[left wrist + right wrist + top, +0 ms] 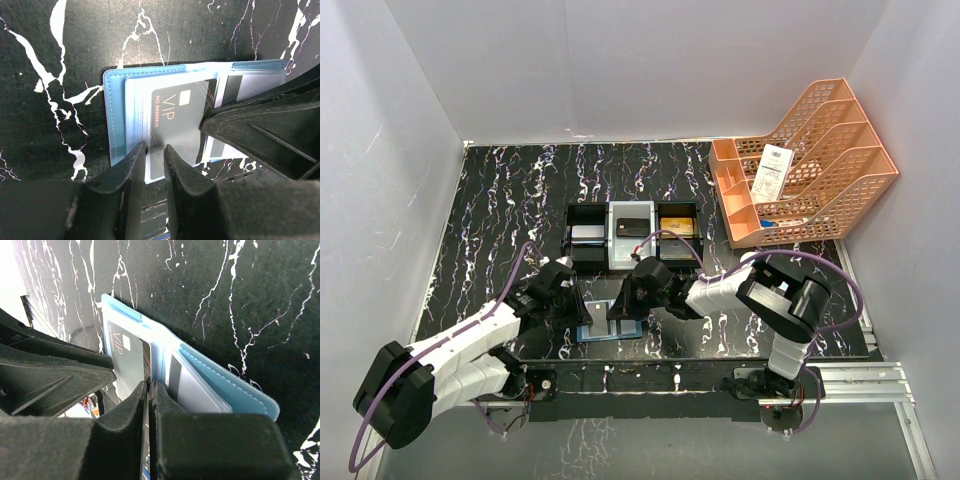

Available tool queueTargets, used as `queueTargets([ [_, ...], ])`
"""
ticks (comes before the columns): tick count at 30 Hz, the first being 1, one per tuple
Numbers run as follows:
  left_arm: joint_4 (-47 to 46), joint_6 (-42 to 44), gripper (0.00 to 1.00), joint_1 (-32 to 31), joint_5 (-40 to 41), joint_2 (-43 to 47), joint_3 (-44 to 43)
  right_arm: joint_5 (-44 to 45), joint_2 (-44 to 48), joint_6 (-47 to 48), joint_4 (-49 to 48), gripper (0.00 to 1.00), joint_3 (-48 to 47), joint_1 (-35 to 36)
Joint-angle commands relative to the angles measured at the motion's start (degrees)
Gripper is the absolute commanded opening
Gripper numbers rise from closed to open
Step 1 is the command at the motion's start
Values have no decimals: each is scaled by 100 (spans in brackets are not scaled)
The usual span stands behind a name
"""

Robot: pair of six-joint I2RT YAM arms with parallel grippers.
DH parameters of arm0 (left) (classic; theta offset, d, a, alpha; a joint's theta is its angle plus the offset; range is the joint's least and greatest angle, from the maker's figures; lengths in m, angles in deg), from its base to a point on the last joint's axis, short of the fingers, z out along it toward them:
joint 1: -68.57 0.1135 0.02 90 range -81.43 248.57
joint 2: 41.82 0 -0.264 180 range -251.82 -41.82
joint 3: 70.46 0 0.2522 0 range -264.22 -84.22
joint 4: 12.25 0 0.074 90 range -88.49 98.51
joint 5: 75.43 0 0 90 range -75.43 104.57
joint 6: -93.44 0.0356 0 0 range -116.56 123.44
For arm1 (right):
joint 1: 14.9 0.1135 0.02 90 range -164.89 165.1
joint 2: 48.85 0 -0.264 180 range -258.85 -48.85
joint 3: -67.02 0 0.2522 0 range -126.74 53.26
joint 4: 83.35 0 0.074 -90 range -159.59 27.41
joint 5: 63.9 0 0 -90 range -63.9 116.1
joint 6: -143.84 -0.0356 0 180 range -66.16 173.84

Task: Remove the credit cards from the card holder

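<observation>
The card holder lies open near the worktop's front edge, with a tray close behind and an orange file rack well off right. Both arms crouch low, converging; the left end effector pinches the holder's pocket edge, and the right end effector is pressed together on the grey VIP card.

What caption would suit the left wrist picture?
Left arm's black fingers pinch the open teal-blue folding card holder showing a greyish plastic VIP card.

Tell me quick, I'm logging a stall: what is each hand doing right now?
Left hand: closed on the edge of the card holder.
Right hand: closed on the grey VIP card.
</observation>
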Motion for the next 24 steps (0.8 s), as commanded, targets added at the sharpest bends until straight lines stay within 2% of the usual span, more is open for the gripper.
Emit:
queueTargets([
  [1, 384, -53, 20, -7, 198, -119, 45, -111, 85, 161, -262, 0, 19, 44],
  [11, 496, -155, 19, -3, 398, -89, 98, -167, 534, 356, -30, 0, 218, -117],
  [24, 450, -158, 19, -4, 385, 37, 136, -219, 664, 422, 135, 0, 381, -329],
])
